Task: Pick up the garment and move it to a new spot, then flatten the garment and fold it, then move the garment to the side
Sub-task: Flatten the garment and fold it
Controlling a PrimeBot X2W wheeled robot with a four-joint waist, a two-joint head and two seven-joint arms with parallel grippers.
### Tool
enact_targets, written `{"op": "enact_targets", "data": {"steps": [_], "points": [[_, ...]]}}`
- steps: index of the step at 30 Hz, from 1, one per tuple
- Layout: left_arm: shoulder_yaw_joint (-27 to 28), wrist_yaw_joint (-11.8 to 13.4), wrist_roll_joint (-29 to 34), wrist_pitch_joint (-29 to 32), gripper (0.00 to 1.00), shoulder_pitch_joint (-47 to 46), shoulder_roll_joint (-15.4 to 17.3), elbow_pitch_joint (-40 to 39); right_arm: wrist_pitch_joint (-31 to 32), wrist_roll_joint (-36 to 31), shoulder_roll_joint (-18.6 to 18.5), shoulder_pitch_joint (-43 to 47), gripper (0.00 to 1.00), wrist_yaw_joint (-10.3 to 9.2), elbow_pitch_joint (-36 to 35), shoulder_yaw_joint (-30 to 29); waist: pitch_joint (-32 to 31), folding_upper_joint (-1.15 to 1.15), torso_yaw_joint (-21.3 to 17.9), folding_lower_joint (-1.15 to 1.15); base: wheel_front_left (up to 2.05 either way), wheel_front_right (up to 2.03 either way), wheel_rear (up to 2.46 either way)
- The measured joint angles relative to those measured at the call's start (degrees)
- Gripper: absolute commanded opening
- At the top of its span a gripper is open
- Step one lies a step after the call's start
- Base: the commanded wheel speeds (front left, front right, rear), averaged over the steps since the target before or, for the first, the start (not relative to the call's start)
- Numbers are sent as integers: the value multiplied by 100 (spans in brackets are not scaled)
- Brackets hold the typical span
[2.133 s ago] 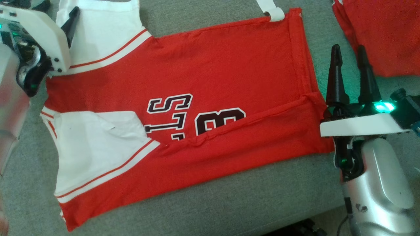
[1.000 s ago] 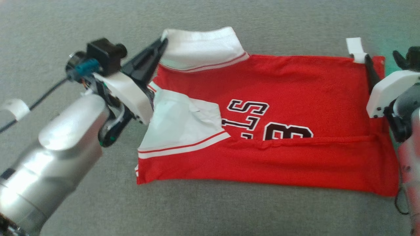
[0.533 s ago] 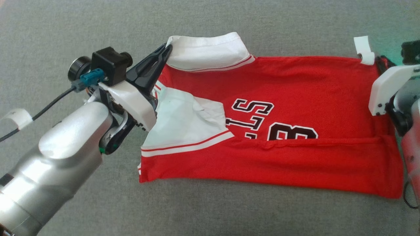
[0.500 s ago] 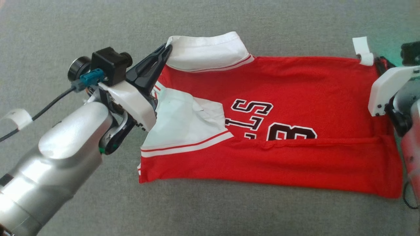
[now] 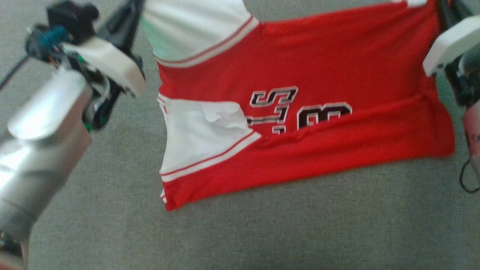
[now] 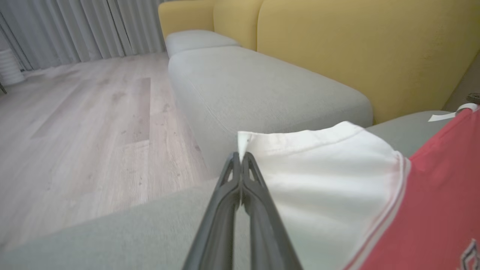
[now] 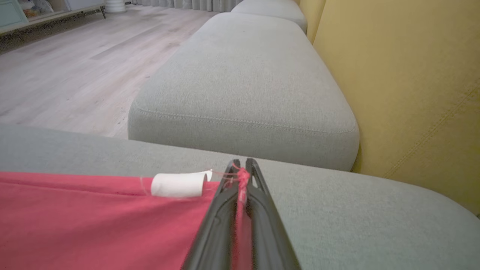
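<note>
Garment [image 5: 337, 56] blurred, lettering [image 5: 300, 112] half hidden by fold [image 5: 337, 150], left end effector [image 6: 240, 159] pinching sleeve [image 6: 322, 176], right end effector [image 7: 242, 169] pinching red corner [image 7: 225, 210].

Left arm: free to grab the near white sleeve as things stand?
Probably not yet. The left gripper is shut on a corner of the far white sleeve and would have to let go first. Otherwise the way looks free: nothing lies between it and the near white sleeve on the grey cushion.
</note>
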Motion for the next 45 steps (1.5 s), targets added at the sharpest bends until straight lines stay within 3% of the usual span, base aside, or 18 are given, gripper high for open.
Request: {"op": "enact_targets", "data": {"steps": [10,13,20,27,37,45], "points": [[207,-101,203,-625,0,-829,-660,1256,-344,298,-25,-393,0,0,260,56,165,0,-19,1,0,0,0],[205,-248,243,-709,0,-872,-818,1527,-403,394,-59,-391,0,0,350,91,147,0,21,0,0,0,0],[156,-467,332,-805,0,-537,-937,1757,-426,888,-300,43,0,0,385,413,-75,0,142,0,0,0,0],[-225,-606,319,-668,0,508,-749,1415,-207,1650,-687,884,0,0,32,905,-491,0,289,-2,0,0,0],[-984,-645,170,556,0,1712,-37,-65,511,2415,-1333,2033,0,0,-463,1549,-1020,0,484,-2,0,0,0],[-1220,-265,149,1077,0,2012,311,-895,851,2548,-1638,2284,0,0,-677,1958,-1095,0,475,-1,0,0,0]]}}
